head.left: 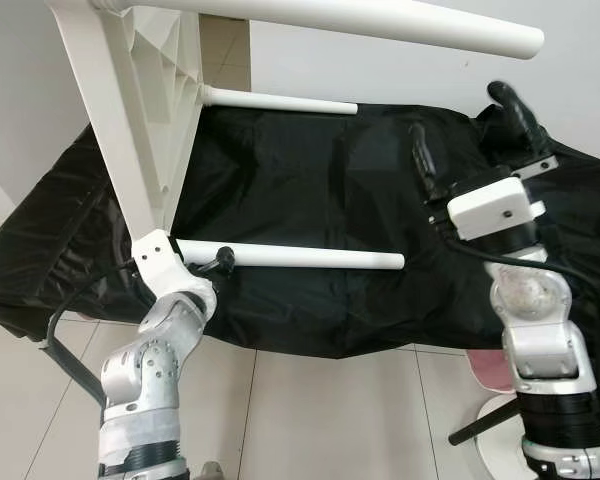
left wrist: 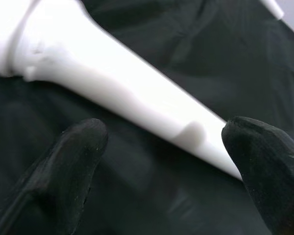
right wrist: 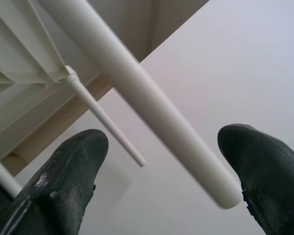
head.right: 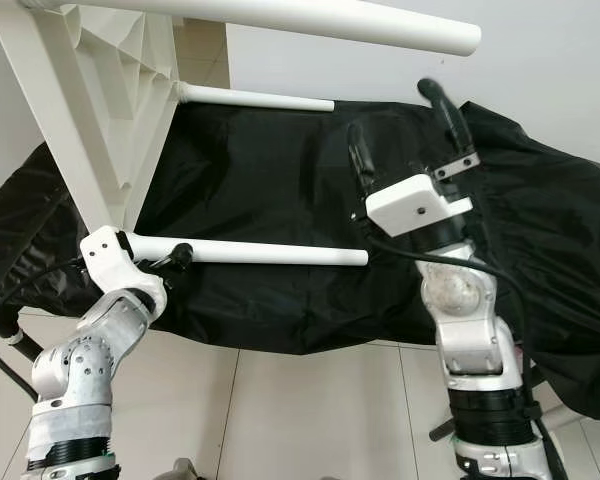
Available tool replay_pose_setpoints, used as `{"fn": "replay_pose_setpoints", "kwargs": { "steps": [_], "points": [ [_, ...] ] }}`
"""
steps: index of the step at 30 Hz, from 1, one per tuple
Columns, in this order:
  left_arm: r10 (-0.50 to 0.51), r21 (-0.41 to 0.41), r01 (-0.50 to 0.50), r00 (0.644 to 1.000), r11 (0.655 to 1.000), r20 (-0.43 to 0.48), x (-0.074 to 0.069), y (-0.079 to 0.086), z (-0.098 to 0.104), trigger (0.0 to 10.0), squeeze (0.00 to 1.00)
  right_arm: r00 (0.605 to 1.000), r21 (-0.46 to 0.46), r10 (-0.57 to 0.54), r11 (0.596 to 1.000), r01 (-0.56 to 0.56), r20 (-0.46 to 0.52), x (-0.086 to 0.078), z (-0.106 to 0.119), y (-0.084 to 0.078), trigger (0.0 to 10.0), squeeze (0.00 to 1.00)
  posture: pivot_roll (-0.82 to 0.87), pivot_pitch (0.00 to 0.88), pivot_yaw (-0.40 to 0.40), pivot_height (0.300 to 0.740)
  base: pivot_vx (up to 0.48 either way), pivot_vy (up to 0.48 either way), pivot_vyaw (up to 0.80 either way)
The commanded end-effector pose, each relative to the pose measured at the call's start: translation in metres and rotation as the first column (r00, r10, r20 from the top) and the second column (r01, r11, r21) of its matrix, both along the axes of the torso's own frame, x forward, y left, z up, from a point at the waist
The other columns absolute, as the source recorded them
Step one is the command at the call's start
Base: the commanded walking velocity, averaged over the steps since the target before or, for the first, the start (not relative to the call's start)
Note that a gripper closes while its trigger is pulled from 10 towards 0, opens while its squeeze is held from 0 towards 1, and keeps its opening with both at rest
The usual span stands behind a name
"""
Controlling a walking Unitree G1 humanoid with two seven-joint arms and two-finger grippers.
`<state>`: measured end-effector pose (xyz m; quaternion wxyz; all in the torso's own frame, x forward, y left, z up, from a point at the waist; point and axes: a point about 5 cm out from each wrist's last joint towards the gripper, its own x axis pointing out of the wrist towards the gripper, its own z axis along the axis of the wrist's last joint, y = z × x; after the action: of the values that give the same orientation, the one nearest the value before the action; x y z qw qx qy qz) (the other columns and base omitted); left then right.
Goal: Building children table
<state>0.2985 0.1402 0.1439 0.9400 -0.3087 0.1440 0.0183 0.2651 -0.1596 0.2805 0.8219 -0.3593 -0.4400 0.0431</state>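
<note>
A white children's table (head.left: pixel 145 120) is seen tipped on its side at the left, its legs pointing right over a black cloth (head.left: pixel 320 200). The left gripper (left wrist: pixel 161 147) is positioned at the base of the near lower leg (head.left: pixel 300 258), fingers spread apart, the leg lying between them ungrasped. The right gripper (head.left: pixel 470 125) is raised at the right, fingers parted and empty, below the upper leg (head.left: pixel 380 22). No containers are visible.
</note>
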Motion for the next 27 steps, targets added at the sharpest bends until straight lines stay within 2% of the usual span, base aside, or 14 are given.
{"fn": "replay_pose_setpoints", "kwargs": {
  "steps": [1,9,10,19,24,27],
  "points": [
    [0.001,-0.022,-0.002,0.999,1.0,-0.036,0.0,-0.001,-0.004,10.0,0.0,1.0,-0.008,-0.005,1.0,0.005,0.027,-0.001,0.004,-0.001,10.0,0.0,-0.01,0.0,-0.025,0.74,0.0,0.0,0.0],
    [0.044,-0.074,-0.05,0.996,0.996,-0.079,0.013,-0.006,-0.005,10.0,0.0,0.997,-0.015,0.03,0.999,-0.029,0.074,-0.007,0.018,0.002,10.0,0.0,-0.02,0.0,-0.025,0.74,0.0,0.0,0.0],
    [0.058,-0.078,-0.067,0.992,0.995,-0.116,0.017,-0.006,-0.008,10.0,0.0,0.996,-0.025,0.046,0.999,-0.044,0.08,-0.008,0.021,0.005,10.0,0.0,-0.02,0.0,-0.023,0.74,0.0,0.0,0.0],
    [0.078,-0.096,-0.09,0.989,0.991,-0.124,0.02,-0.005,-0.009,10.0,0.0,0.995,-0.037,0.054,0.998,-0.051,0.083,-0.009,0.023,0.006,10.0,0.0,-0.03,0.0,-0.02,0.74,0.0,0.0,0.0],
    [0.104,-0.162,-0.123,0.987,0.979,-0.12,0.035,-0.009,-0.003,10.0,0.0,0.99,-0.093,0.096,0.992,-0.086,0.101,-0.01,0.033,0.014,10.0,0.0,-0.04,0.0,-0.019,0.74,0.0,0.0,0.0],
    [0.104,-0.162,-0.123,0.987,0.979,-0.12,0.035,-0.009,-0.003,10.0,0.0,0.99,-0.093,0.096,0.992,-0.086,0.101,-0.01,0.033,0.014,10.0,0.0,-0.04,0.0,-0.019,0.74,0.0,0.0,0.0]
  ]
}}
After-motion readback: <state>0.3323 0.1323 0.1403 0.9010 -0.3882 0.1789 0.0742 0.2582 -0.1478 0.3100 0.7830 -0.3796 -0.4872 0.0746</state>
